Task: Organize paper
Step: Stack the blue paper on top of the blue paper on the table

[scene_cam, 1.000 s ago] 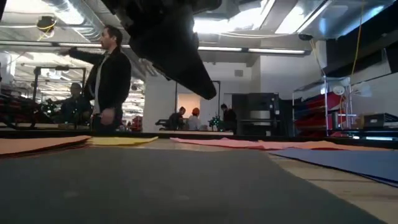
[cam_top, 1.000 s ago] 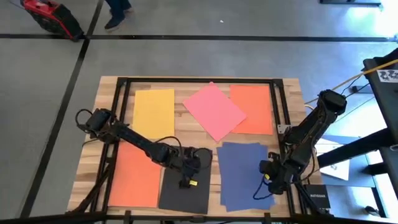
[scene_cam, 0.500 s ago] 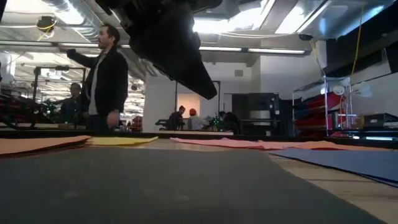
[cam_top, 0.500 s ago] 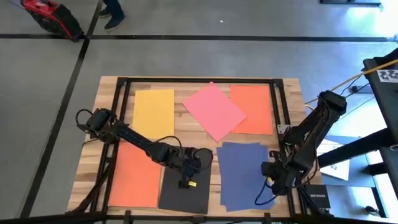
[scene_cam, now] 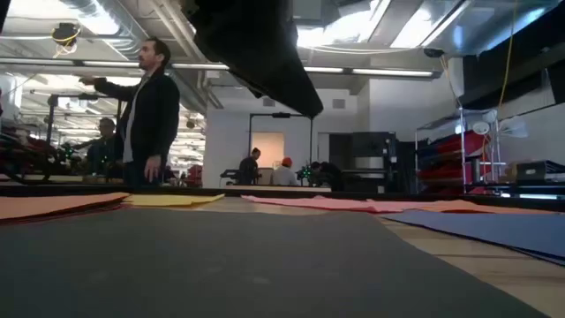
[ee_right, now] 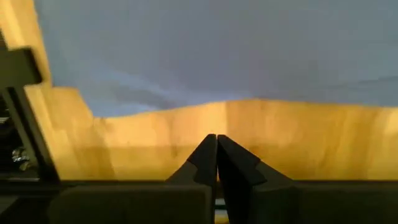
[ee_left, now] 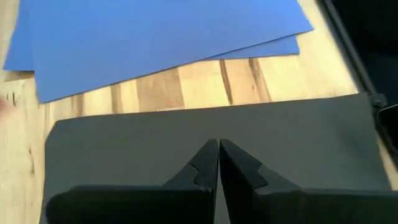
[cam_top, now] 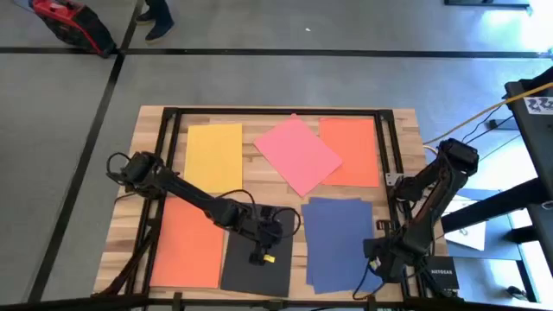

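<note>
Coloured paper sheets lie flat on the wooden table: yellow, pink overlapping an orange one, a second orange, black and two stacked dark blue. My left gripper is shut above the black sheet. It points toward the blue sheets and shows raised in the low view. My right gripper is shut over bare wood, just off the blue stack's right edge.
A dark metal frame runs around the tabletop. Bare wood shows between the black and blue sheets. People stand in the room beyond the far edge. A black box sits off the near right corner.
My right gripper has drawn back toward the near right corner, off the blue stack's edge. My left gripper has risen a little above the black sheet. No sheet has visibly moved.
</note>
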